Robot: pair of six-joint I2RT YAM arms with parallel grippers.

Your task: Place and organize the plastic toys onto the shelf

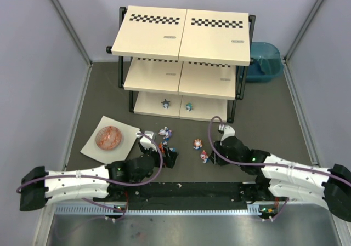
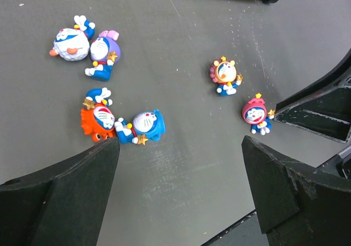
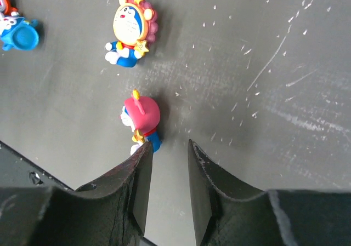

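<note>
Several plastic toys lie on the dark table in front of the shelf [image 1: 181, 35]: a white-headed one [image 2: 71, 42], a purple one [image 2: 101, 51], an orange one [image 2: 96, 120], a blue one [image 2: 145, 125], a yellow-maned one [image 2: 225, 73] and a pink-headed one [image 3: 141, 117]. Two more toys [image 1: 165, 103] [image 1: 188, 106] stand on the shelf's bottom board. My left gripper [image 2: 180, 147] is wide open and empty, just short of the orange and blue toys. My right gripper [image 3: 168, 146] is open by a narrow gap, with nothing in it. Its left fingertip [image 3: 143, 150] is against the pink-headed toy.
An orange-pink disc [image 1: 108, 137] rests on a white sheet at the left. A blue tub [image 1: 263, 62] stands behind the shelf's right end. Grey walls close in on both sides. The right gripper's black fingers [image 2: 318, 114] show in the left wrist view.
</note>
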